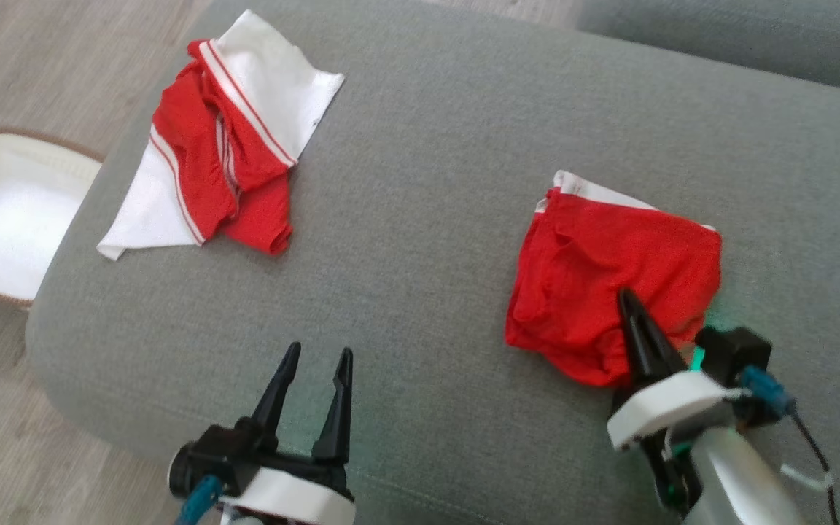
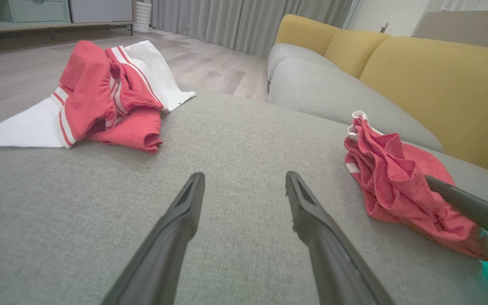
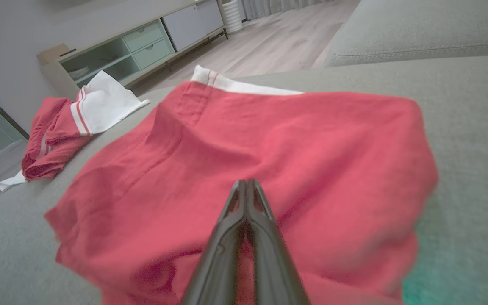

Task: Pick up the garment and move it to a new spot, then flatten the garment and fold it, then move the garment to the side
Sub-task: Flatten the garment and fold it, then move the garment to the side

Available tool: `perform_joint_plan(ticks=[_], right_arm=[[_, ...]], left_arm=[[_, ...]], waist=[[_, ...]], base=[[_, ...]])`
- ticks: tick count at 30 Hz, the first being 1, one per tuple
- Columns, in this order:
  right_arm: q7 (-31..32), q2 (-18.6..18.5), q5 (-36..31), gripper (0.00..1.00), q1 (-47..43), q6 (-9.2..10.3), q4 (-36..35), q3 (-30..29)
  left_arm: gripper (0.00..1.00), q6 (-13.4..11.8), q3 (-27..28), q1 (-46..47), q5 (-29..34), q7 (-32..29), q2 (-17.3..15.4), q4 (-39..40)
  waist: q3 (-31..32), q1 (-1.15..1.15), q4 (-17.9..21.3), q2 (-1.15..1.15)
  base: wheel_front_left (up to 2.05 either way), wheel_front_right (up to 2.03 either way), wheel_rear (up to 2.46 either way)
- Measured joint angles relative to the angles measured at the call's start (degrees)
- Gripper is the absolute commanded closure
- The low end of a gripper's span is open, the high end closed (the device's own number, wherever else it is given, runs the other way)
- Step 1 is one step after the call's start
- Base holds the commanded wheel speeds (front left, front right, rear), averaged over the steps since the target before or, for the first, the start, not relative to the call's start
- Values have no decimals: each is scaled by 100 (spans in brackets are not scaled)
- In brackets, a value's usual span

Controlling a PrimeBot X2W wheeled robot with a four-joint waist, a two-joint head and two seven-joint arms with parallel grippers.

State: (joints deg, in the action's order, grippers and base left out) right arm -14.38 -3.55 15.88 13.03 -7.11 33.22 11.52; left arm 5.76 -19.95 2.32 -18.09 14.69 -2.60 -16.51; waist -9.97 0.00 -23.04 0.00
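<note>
The roughly folded red garment (image 1: 609, 255) lies on the right side of the grey sofa cushion (image 1: 427, 182), with a white band showing at its far edge. The right hand (image 1: 627, 297) has its fingers pressed together, tips over the garment's near part; I cannot tell whether any cloth is pinched. The left hand (image 1: 321, 350) is spread wide and holds nothing, over bare cushion near the front edge. A crumpled red-and-white garment (image 1: 223, 146) lies well apart at the far left corner, near a white basket (image 1: 26, 157) on the floor (image 1: 26, 58).

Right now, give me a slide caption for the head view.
Shut right gripper over the folded red garment; open left gripper apart; crumpled red-and-white garment at far left.
</note>
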Motion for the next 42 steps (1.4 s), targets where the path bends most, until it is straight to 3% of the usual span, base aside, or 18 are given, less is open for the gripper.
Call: perform_joint_plan(ticks=[12, 18, 19, 20, 25, 33, 42], right_arm=[[0, 49, 389, 100, -627, 0, 502, 285], [0, 68, 572, 100, -725, 1, 201, 243], [0, 70, 581, 67, -755, 0, 27, 196], [0, 71, 581, 0, -788, 1, -136, 145], [0, 77, 501, 0, -917, 1, -719, -71], [0, 80, 242, 0, -1031, 1, -887, -380], [0, 82, 100, 0, -1034, 0, -821, -475]], left_arm=[[0, 36, 360, -308, 157, 0, -14, -171], [0, 53, 661, -488, 179, 0, -16, -177], [0, 47, 738, -514, 203, 0, -18, -174], [0, 24, 820, -519, 205, 0, -19, -171], [0, -70, 1271, -514, 334, 0, -15, -124], [0, -166, 1616, -536, 666, 0, -12, -198], [0, -309, 1601, -683, 812, 0, -11, -318]], waist=[[571, 0, 508, 0], [864, -1, 917, 0], [903, -1, 999, 0], [938, -1, 1082, 0], [1060, 0, 1509, 0], [1138, 0, 2093, 0], [1109, 1, 2280, 0]], base=[[0, 0, 0], [0, 0, 0], [0, 0, 0], [0, 0, 0], [0, 0, 0], [0, 0, 0], [0, 0, 0]])
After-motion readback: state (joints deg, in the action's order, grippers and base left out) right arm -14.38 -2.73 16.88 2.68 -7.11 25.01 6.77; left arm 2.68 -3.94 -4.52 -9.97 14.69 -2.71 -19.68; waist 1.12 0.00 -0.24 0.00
